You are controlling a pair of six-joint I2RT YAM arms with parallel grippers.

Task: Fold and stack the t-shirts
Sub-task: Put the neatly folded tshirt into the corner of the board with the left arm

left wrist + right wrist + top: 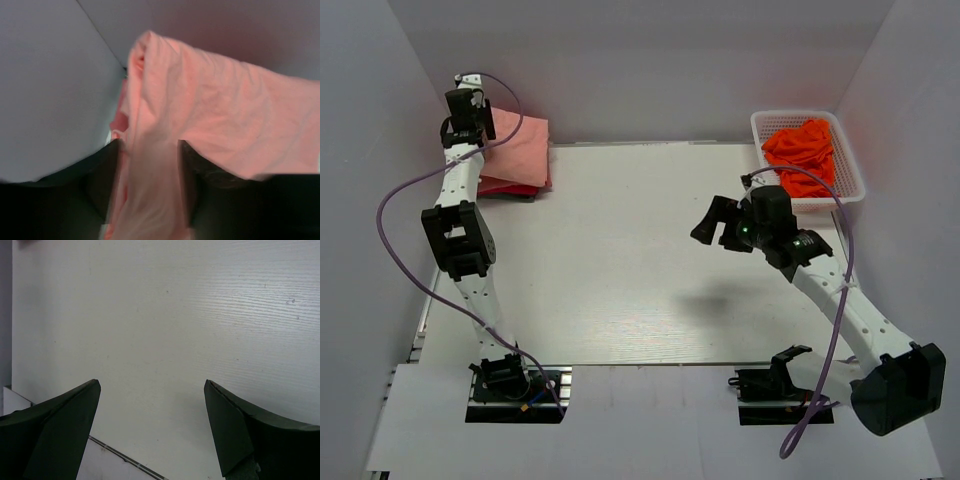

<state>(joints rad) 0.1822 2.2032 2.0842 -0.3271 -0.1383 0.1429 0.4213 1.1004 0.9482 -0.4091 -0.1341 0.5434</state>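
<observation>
Seen from above, a white table [620, 270] with a faint wood grain fills the floor of a booth enclosed by plain pale grey walls [650, 60]. Toward 10 o'clock, in the far left corner, a folded salmon t-shirt [523, 152] lies on top of a deeper rose t-shirt [510, 188], both close against the left wall. The left arm reaches out to this stack, and its wrist view shows the left gripper [149, 144] opening around a fold of the salmon cloth, with dark fingers [105, 175] on either side. Toward 2 o'clock, a white mesh basket [848, 160] sits at the table's far right edge and holds crumpled orange-red t-shirts [802, 145]. Just right of centre, near 3 o'clock, the right gripper [151, 382] hangs over bare tabletop with its jaws spread wide, holding nothing. A purple cable [395, 200] loops off the left arm.
</observation>
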